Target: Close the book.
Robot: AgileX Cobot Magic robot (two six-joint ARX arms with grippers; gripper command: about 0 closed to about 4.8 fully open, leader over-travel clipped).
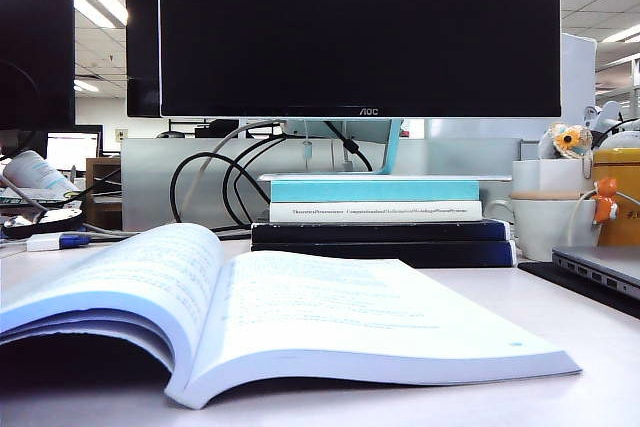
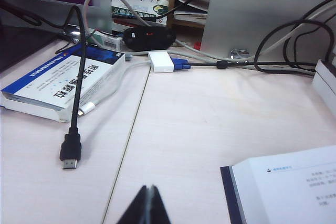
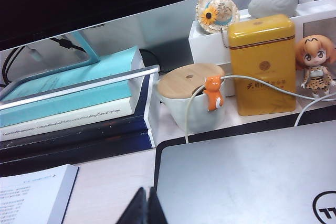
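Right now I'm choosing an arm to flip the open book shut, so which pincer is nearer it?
Hard to call. Left pincer, shut, hovers off the book's left corner; right pincer, shut, hovers off its right corner, beside the laptop.

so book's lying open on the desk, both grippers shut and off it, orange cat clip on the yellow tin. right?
One thing is off: the orange cat clip sits on the white mug with the wooden lid, beside the yellow tin, per the right wrist view. The rest holds: the book lies open, and the left gripper and right gripper are shut, off it.
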